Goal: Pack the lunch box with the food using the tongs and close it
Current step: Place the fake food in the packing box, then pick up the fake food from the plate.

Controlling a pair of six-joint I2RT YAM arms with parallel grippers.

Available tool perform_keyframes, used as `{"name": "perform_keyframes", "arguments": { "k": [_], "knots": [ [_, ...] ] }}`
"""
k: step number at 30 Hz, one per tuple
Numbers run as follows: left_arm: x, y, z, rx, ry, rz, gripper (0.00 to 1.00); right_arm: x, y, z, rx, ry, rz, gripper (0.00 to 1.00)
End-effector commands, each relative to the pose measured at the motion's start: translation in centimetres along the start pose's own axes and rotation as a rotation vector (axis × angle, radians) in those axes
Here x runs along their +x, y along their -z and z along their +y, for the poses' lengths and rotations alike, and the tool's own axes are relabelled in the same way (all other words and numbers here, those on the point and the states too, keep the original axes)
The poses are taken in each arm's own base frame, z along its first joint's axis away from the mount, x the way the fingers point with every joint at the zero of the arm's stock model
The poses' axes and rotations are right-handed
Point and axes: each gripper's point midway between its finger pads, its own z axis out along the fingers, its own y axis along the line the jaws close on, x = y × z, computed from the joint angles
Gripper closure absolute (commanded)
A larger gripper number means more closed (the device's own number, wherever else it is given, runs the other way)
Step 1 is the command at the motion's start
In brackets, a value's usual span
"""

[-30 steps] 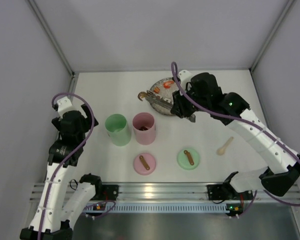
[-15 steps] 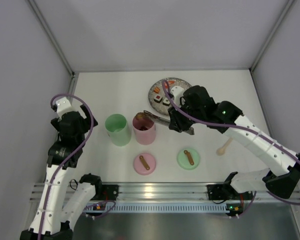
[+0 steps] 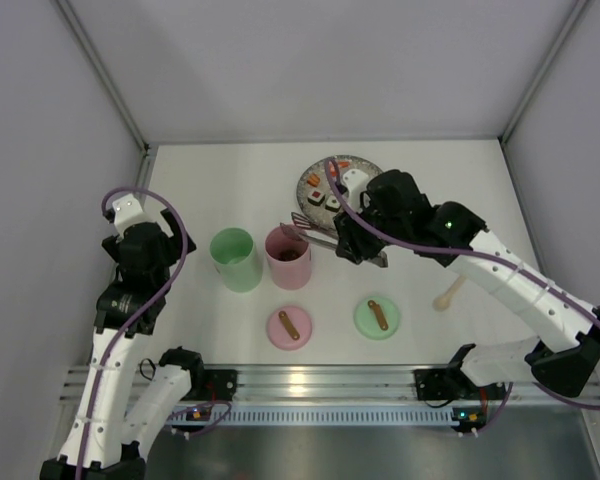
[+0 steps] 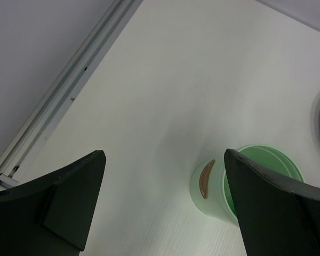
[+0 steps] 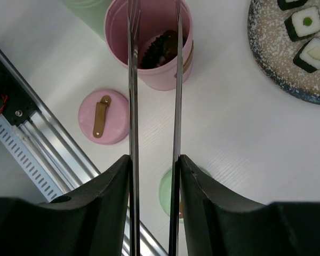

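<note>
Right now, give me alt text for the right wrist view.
The right gripper holds the tongs, whose two silver arms run up the frame, apart, across the mouth of the pink cup with dark food inside. A pink lid lies lower left; a speckled plate with sushi rolls sits upper right.

No text, brand, number or sign can be read in any view; the tongs (image 5: 133, 106), pink cup (image 5: 156, 80) and plate (image 5: 273, 60) show no legible marking.
</note>
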Motion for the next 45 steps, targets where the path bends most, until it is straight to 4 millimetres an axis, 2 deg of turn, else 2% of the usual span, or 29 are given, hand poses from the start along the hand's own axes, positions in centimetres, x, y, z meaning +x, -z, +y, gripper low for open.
{"name": "perform_keyframes", "arguments": {
  "k": [1,5,7,8,9,10,11,18,22,23,29,31,39,45],
  "knots": [
    [-2.2,0.5,-0.7,0.028,0.027,-0.058,0.01,-5.5,3.1,0.3,0.017,0.006,-0.201,0.6],
    [-2.7,0.6,-1.2,0.046,0.031,-0.061,0.01,-8.1,4.0,-2.5,0.083,-0.098,-0.291,0.6],
    [-2.7,0.6,-1.2,0.049,0.031,-0.06,0.01,-9.0,4.2,-5.3,0.17,-0.159,-0.318,0.59],
    [-2.6,0.6,-1.3,0.052,0.031,-0.057,0.01,-9.2,3.5,-6.4,0.198,-0.19,-0.311,0.59],
    [-2.6,0.5,-1.3,0.053,0.031,-0.055,0.01,-9.5,3.5,-8.2,0.257,-0.218,-0.32,0.59],
    [-2.5,0.6,-1.3,0.055,0.032,-0.053,0.01,-9.4,3.1,-9.2,0.284,-0.237,-0.311,0.59],
    [-2.5,0.6,-1.4,0.057,0.033,-0.054,0.01,-9.2,1.8,-10.3,0.309,-0.251,-0.281,0.59],
    [-2.4,0.6,-1.2,0.054,0.027,-0.056,0.01,-9.8,-1.8,-17.0,0.413,-0.295,-0.233,0.59],
    [-2.3,0.6,-1.1,0.053,0.024,-0.054,0.01,-9.5,-3.7,-20.6,0.427,-0.254,-0.168,0.59],
    [-2.2,0.6,-1.2,0.055,0.024,-0.053,0.01,-9.5,-4.9,-21.2,0.402,-0.221,-0.145,0.59],
    [-1.8,0.3,-1.2,0.049,0.014,-0.039,0.01,-8.6,-7.4,-26.4,0.426,-0.077,-0.05,0.59],
    [-1.7,0.2,-1.2,0.046,0.011,-0.036,0.01,-7.7,-8.1,-28.5,0.436,-0.042,-0.016,0.6],
    [-1.3,0.0,-1.3,0.053,0.005,-0.028,0.01,-5.2,-11.1,-32.0,0.438,0.12,0.11,0.61],
    [-1.2,-0.1,-1.3,0.052,0.003,-0.024,0.01,-4.3,-13.1,-32.1,0.371,0.15,0.128,0.62]
  ]
}}
